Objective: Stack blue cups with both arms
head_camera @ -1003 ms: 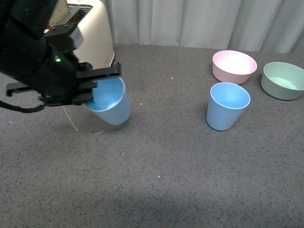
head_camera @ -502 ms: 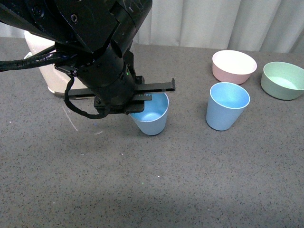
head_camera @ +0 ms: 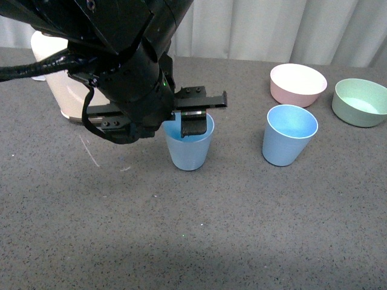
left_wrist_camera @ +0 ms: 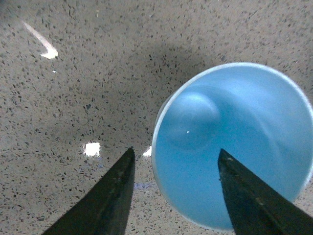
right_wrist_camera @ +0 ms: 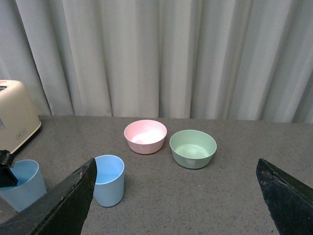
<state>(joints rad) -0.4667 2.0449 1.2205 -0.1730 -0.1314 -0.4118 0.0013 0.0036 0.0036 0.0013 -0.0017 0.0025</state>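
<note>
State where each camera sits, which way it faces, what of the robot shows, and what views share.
Front view: on the robot's body, facing forward and down over the table; the left arm shows, at one blue cup.
Left wrist view: on the left wrist, looking down into that cup; open jaws straddle its rim.
Right wrist view: on the right wrist, facing the curtain across the table; open jaws at the edges.
Shared: that cup, in all three.
</note>
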